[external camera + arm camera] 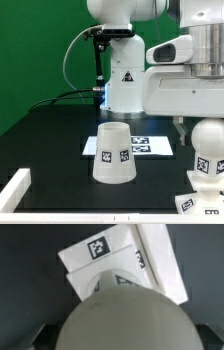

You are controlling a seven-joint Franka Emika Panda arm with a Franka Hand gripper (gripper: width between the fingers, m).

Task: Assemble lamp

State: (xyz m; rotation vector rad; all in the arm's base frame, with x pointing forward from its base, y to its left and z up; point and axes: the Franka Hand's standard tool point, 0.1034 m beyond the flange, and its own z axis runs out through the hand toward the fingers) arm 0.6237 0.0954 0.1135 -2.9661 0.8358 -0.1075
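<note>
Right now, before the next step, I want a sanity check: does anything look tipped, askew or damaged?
Nothing stands out. The white truncated-cone plastic shade stands upright, wide end down, on the black table. The white round-headed bulb stands over the white square-footed base; no damage shows.

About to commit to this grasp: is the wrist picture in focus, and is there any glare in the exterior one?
Wrist view: the bulb looms close, soft and out of focus; the tagged base beyond it is sharper, tags legible. Exterior view: even light, the shade crisp, no glare on the black table.
</note>
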